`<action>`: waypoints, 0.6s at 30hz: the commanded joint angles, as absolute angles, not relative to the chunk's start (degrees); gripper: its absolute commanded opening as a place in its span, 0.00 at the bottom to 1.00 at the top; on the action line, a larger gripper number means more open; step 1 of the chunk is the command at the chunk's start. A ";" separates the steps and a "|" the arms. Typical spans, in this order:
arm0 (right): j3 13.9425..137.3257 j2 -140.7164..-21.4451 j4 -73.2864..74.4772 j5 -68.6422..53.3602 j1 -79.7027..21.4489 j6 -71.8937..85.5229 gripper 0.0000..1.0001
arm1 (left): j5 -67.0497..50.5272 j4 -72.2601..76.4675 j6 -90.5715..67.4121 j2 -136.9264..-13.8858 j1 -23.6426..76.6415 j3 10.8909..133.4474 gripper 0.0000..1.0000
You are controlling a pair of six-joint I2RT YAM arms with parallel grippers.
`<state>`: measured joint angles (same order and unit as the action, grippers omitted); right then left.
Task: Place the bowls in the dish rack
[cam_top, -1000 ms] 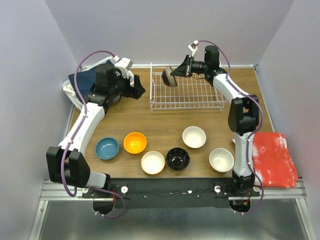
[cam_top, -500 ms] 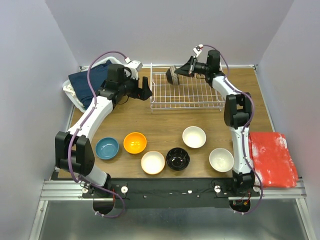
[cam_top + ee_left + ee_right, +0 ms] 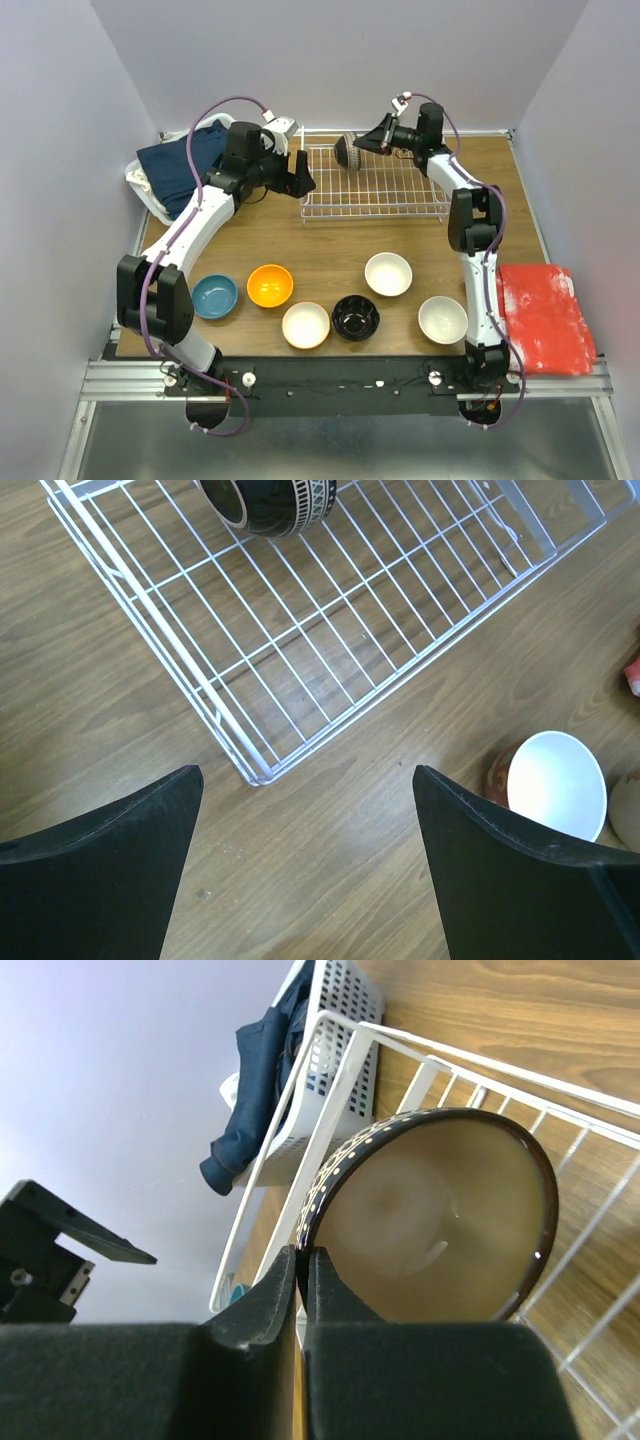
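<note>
My right gripper [image 3: 360, 146] is shut on the rim of the dark brown bowl [image 3: 346, 151] and holds it on edge over the back left corner of the white wire dish rack [image 3: 400, 193]. In the right wrist view my fingertips [image 3: 305, 1256] pinch its patterned rim, its pale inside [image 3: 440, 1220] facing the camera. My left gripper [image 3: 301, 178] is open and empty beside the rack's left edge; its wrist view shows the rack corner [image 3: 250, 770] and the held bowl [image 3: 270, 502]. Blue [image 3: 214, 296], orange [image 3: 270, 285], cream [image 3: 306, 325], black [image 3: 355, 318] and two white bowls [image 3: 388, 273] [image 3: 443, 319] sit on the table.
A white plastic basket [image 3: 140, 190] with dark blue cloth [image 3: 175, 160] stands at the back left, also in the right wrist view [image 3: 335, 1020]. A red cloth [image 3: 540, 315] lies at the right edge. Walls close in on the sides and back.
My left arm has swung right, from the cloth basket to the rack's left edge. My right gripper has lowered the brown bowl over the rack's rear corner.
</note>
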<state>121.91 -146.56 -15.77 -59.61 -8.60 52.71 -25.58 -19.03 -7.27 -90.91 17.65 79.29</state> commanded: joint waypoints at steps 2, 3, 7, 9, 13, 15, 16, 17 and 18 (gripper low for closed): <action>120.33 -145.20 -2.47 -52.03 -5.36 44.83 0.27 | -26.71 -16.88 -9.14 -91.49 18.02 81.21 0.96; 119.89 -144.85 -1.07 -51.77 -4.93 43.43 0.28 | -26.81 -16.44 -9.49 -91.49 18.10 81.21 0.96; 118.92 -141.95 3.50 -48.97 -4.31 39.65 0.35 | -27.33 -14.42 -10.81 -91.06 18.37 80.33 0.96; 118.74 -140.10 6.48 -47.82 -3.96 37.20 0.38 | -27.86 -13.01 -11.25 -90.62 18.28 79.28 0.96; 118.39 -137.20 11.68 -43.61 -3.69 32.35 0.42 | -28.39 -10.38 -11.87 -89.56 18.37 77.08 0.97; 117.78 -135.45 14.31 -41.49 -3.69 29.81 0.43 | -28.48 -9.93 -11.87 -89.12 18.46 76.38 0.97; 117.16 -134.92 15.02 -40.61 -3.69 29.10 0.44 | -28.56 -9.84 -11.78 -88.95 18.46 76.20 0.97; 117.07 -134.56 16.16 -39.56 -3.69 28.48 0.45 | -28.65 -9.58 -11.69 -88.77 18.54 75.68 0.97; 116.64 -133.95 17.22 -38.85 -3.78 27.26 0.45 | -28.74 -9.23 -11.34 -88.33 18.54 75.24 0.97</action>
<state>118.17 -139.68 9.39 -45.25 -3.20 34.52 -26.70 -12.05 -11.11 -91.05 18.13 77.14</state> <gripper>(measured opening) 0.437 0.968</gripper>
